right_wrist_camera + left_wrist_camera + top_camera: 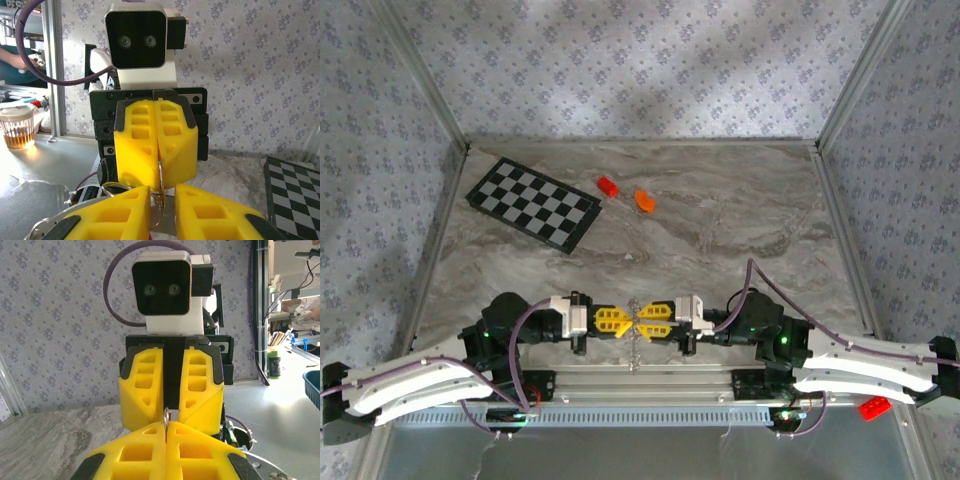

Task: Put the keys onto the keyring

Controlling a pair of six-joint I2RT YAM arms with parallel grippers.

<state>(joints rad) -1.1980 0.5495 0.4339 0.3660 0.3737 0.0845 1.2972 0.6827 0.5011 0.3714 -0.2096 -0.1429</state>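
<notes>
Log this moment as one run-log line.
left gripper: shut on keyring | right gripper: jaws slightly apart around keyring, grip unclear | pose: tip to tip, facing each other

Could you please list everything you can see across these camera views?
checkered board: one, black and grey, far left of the table
red brick: two, red; one right of the board, the other by the right arm's base
orange block: one, orange, just right of the far red brick
keyring: one, silvery, between the two end effectors
glass: one, clear with amber liquid, far left of the right wrist view
table: one, grey marbled
left end effector: one, yellow, shut on the keyring
right end effector: one, yellow, fingers slightly apart, facing the left
</notes>
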